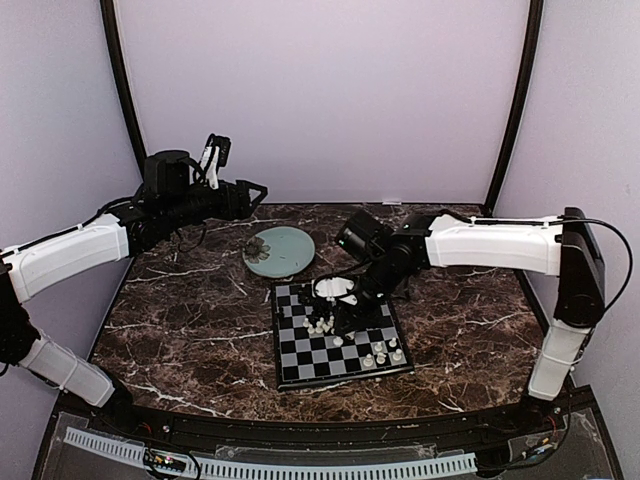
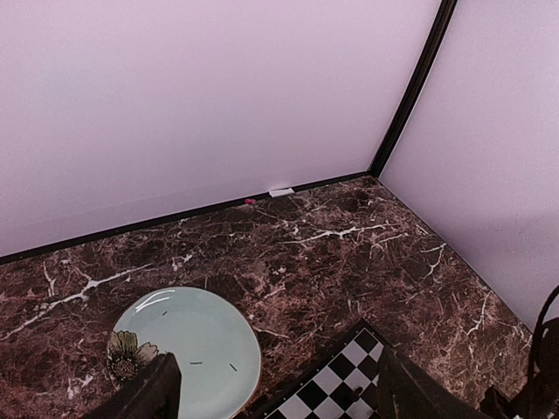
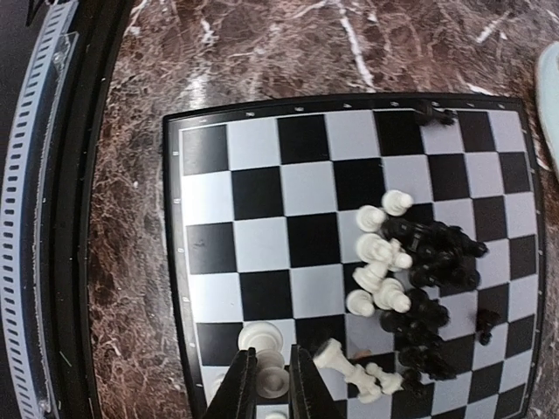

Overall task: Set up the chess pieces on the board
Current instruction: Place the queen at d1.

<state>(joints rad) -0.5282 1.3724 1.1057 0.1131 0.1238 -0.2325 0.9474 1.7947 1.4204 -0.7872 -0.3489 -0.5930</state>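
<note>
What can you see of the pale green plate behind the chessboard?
The plate is round, pale green and glossy, like glazed ceramic, with a brownish flower figure at its rim and a few tiny dark specks on its face. It lies flat on the dark marble table, just beyond the far left corner of the chessboard, seemingly with a thin gap between them.

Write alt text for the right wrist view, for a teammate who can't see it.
The right gripper is shut on a white chess piece at the bottom edge of the view, over the chessboard. More white pieces and black pieces lie jumbled in a heap right of centre on the board, which sits on a dark marble table.
</note>
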